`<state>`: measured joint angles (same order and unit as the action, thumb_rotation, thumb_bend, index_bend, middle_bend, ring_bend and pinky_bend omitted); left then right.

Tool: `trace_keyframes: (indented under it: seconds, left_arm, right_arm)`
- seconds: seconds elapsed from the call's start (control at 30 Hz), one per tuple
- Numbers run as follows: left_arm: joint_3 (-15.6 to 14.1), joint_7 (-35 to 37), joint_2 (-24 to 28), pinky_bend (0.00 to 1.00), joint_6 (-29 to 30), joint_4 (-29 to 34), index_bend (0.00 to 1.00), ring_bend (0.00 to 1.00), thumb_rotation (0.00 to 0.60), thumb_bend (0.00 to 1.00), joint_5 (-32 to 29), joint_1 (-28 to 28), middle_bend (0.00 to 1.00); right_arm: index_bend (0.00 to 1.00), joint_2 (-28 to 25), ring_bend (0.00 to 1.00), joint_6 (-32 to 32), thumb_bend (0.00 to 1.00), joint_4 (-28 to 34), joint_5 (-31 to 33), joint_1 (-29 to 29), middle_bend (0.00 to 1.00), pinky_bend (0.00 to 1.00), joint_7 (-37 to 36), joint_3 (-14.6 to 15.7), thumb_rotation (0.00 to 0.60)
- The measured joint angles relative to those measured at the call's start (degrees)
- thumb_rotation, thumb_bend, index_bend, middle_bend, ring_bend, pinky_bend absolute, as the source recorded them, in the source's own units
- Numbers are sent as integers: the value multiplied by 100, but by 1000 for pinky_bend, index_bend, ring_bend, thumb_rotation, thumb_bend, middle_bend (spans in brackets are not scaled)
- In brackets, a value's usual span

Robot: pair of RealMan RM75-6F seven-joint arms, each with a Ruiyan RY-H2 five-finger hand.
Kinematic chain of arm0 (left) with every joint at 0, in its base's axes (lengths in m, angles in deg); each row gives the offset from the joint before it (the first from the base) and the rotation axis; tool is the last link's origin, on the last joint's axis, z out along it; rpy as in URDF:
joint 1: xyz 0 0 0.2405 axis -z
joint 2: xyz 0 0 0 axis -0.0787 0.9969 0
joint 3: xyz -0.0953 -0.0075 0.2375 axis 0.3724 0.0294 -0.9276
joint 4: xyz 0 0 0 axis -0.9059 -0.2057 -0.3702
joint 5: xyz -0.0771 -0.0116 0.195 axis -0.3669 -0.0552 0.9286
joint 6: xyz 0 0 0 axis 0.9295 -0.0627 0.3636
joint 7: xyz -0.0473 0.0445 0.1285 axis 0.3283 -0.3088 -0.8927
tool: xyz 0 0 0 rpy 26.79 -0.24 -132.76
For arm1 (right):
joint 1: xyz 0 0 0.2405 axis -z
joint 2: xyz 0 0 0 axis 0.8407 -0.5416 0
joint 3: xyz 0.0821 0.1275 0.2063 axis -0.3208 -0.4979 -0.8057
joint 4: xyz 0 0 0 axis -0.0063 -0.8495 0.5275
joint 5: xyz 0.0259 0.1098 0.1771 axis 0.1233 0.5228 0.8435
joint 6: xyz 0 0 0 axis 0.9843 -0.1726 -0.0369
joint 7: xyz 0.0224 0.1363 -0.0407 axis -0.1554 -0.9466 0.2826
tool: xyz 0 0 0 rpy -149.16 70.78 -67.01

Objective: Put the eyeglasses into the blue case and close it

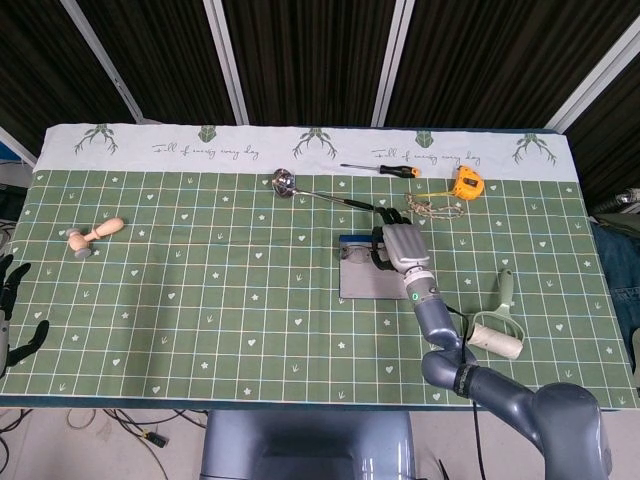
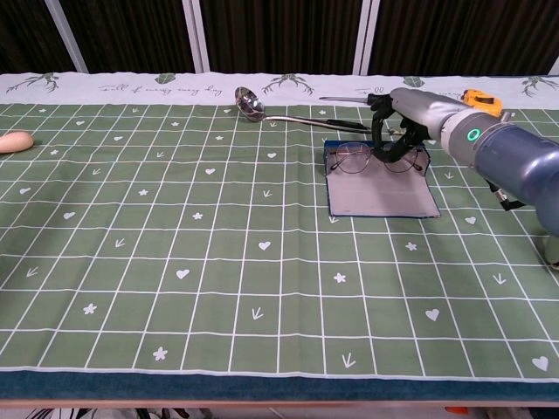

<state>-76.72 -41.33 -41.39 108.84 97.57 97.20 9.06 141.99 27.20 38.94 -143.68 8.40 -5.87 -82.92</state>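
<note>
Holding the eyeglasses (image 2: 377,161) in my right robot hand (image 2: 403,124), fingers curled about their right side, over the far edge of the open blue case (image 2: 384,197). Frame's long axis runs left-right along the case. Left robot hand (image 1: 10,310) idle, well apart.

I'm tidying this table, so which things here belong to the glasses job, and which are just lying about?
Job: eyeglasses, blue case, right hand over the glasses.

Lying about: ladle, screwdriver, tape measure, lint roller, wooden mallet, cord.
</note>
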Motion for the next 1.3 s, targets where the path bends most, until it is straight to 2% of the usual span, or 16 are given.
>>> trace_keyframes:
  seconds: [0.27, 0.43, 0.57, 0.73, 0.9, 1.07, 1.17, 1.2, 1.27, 1.3]
  left_arm:
    - [-5, -1, -5, 0, 14, -8, 88, 0, 600, 311, 15, -6, 0]
    - [0, -3, 0, 0, 15, 2, 88, 0, 600, 311, 8, -7, 0]
    - [-1, 3, 2, 0, 17, -3, 88, 0, 600, 311, 9, -10, 0]
    - [0, 12, 8, 0, 33, 4, 87, 0, 600, 311, 11, -20, 0]
    - [-7, -6, 6, 0, 28, 6, 88, 0, 600, 311, 15, -20, 0]
    - [0, -10, 2, 0, 25, 7, 88, 0, 600, 311, -3, -21, 0]
    - [-6, -32, -3, 0, 23, 8, 88, 0, 600, 311, 8, -19, 0]
    - [-10, -39, -8, 0, 27, 8, 87, 0, 600, 311, 14, -20, 0]
    - [-11, -42, -12, 0, 32, 7, 87, 0, 600, 311, 19, -22, 0]
    - [-12, -42, -14, 0, 34, 5, 88, 0, 600, 311, 17, -24, 0]
  right_arm:
    - [653, 84, 83, 91, 452, -229, -180, -40, 113, 211, -249, 105, 600]
    - [493, 147, 74, 132, 394, -390, -210, -121, 110, 211, -243, 102, 600]
    - [415, 174, 71, 207, 367, -463, -107, -172, 108, 211, -121, 61, 600]
    - [268, 159, 66, 304, 312, -472, 44, -196, 104, 211, 93, 30, 600]
    - [227, 88, 66, 275, 298, -275, 207, -185, 104, 211, 253, -42, 600]
    - [207, -81, 90, -43, 296, 272, 168, -73, 120, 211, 205, -104, 600]
    - [197, -239, 201, -315, 297, 767, 92, 72, 207, 248, 191, -86, 600]
    - [197, -292, 279, -393, 305, 933, 71, 125, 284, 311, 201, -70, 600]
    - [201, -430, 486, -563, 345, 1343, 20, 258, 465, 516, 248, -7, 600]
    - [206, -491, 639, -640, 382, 1523, -7, 319, 585, 675, 278, 30, 600]
